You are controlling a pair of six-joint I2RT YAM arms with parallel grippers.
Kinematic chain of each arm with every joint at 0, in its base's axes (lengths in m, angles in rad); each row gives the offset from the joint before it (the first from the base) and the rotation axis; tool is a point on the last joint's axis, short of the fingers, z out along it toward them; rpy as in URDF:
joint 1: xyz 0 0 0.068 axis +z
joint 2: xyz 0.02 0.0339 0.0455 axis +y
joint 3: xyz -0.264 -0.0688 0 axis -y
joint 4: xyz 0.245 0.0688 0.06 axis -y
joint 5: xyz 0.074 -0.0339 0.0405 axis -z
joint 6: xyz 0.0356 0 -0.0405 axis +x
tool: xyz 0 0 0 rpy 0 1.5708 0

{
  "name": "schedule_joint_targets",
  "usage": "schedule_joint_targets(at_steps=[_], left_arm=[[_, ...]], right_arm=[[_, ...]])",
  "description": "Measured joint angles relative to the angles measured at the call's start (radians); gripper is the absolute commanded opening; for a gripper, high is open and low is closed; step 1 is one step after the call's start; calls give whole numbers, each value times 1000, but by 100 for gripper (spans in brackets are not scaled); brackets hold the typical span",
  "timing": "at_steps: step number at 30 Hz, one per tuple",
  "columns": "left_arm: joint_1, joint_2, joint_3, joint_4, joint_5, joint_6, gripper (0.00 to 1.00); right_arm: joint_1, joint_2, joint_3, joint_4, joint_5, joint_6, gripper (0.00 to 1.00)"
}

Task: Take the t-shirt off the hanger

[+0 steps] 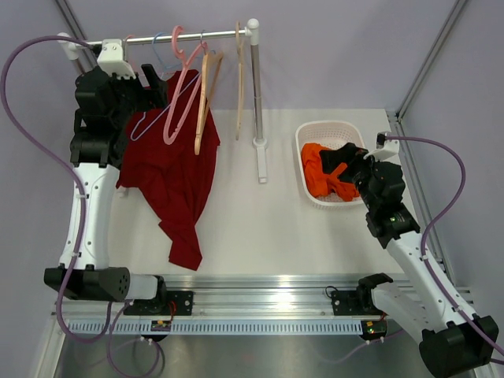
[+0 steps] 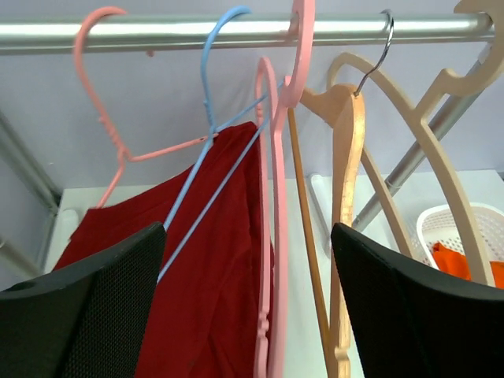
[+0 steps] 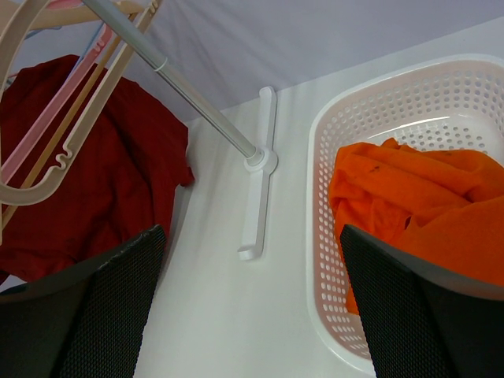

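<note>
Item: red t-shirt [image 2: 213,283]. It hangs off a thin hanger [image 2: 101,110], just ahead of and below my left gripper [image 2: 248,236], whose fingers are spread wide and empty. Soft, light, limp, likely to snag. Best hold: bunched shoulder cloth. My right gripper [image 3: 252,236]: wide, empty.

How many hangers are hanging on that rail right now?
5, left to right: thin pink hanger, blue hanger, thick pink hanger, wooden hanger, beige hanger. None seem hidden.

Left arm [image 1: 90,206], right arm [image 1: 414,253]: white links, black joints, purple cables [image 1: 421,141] trailing, black mesh-textured fingers [image 2: 87,315].
</note>
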Motion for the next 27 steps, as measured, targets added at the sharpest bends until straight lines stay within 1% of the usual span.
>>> schedule_joint_targets(at_steps=[2, 4, 6, 10, 12, 15, 19, 22, 25, 26, 27], left_arm=[[9, -51, -55, 4, -30, 8, 80], [34, -78, -92, 5, -64, 13, 78], [76, -79, -112, 3, -89, 16, 75], [142, -34, -112, -3, -124, 40, 75], [151, 4, -92, -8, -116, 53, 75], [158, 77, -34, -22, -81, 74, 71], [159, 178, 68, -35, -29, 93, 59], [159, 241, 127, -37, -11, 101, 59], [160, 284, 154, -42, -10, 103, 60], [160, 297, 162, -42, -10, 104, 59], [161, 309, 169, -42, -10, 104, 54]], right_arm=[[0, 0, -3, 3, -15, 3, 99], [0, 0, -3, 7, -26, 5, 99], [0, -2, -4, 10, -33, 6, 99], [0, -3, -5, 21, -50, 11, 99], [0, -3, -6, 23, -56, 15, 99], [0, 0, -6, 24, -69, 21, 99], [0, 7, -6, 26, -76, 23, 99], [0, 13, -6, 29, -77, 24, 99], [0, 15, -6, 31, -77, 24, 99], [0, 15, -6, 31, -77, 24, 99], [0, 15, -6, 32, -77, 24, 99]])
